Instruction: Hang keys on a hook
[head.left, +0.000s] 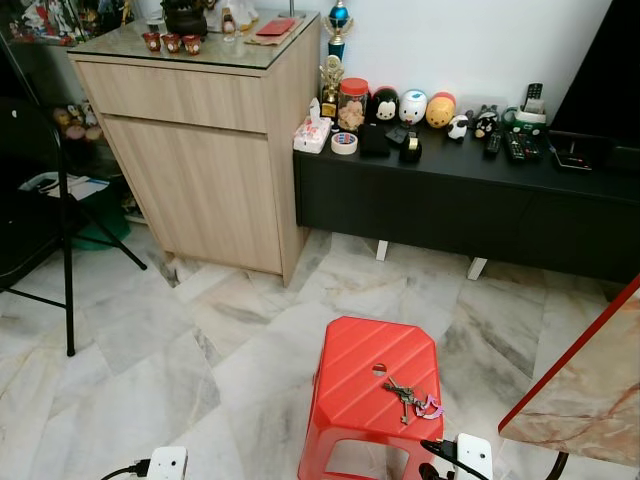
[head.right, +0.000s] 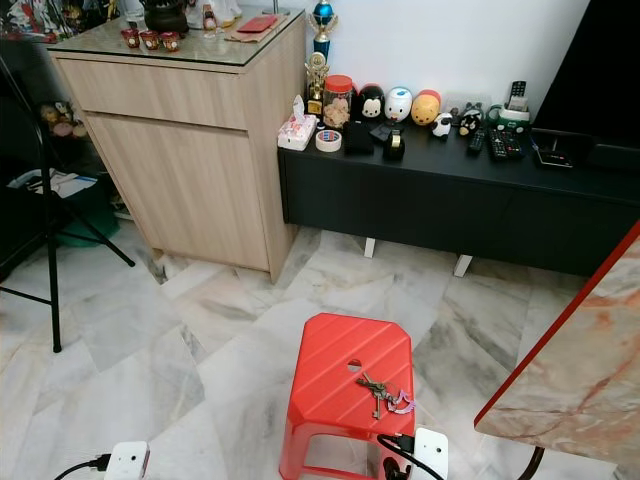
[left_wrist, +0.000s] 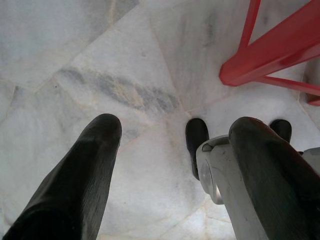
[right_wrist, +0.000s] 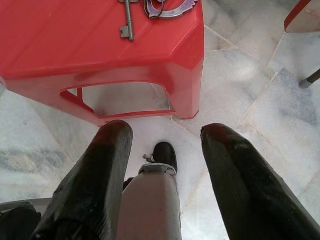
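Observation:
A bunch of keys (head.left: 410, 399) with a purple tag lies on the near right part of a red plastic stool (head.left: 360, 385) in front of me. In the right wrist view the keys (right_wrist: 150, 10) sit at the stool's edge, beyond my open right gripper (right_wrist: 167, 137), which hangs low over the floor. My left gripper (left_wrist: 175, 132) is open too, hanging above the marble floor beside the stool's legs (left_wrist: 270, 65).
A wooden cabinet (head.left: 200, 150) stands at the back left, a low black TV console (head.left: 470, 200) with toys and remotes at the back right. A marble table corner (head.left: 585, 390) juts in at the right. A black folding chair stands at the left.

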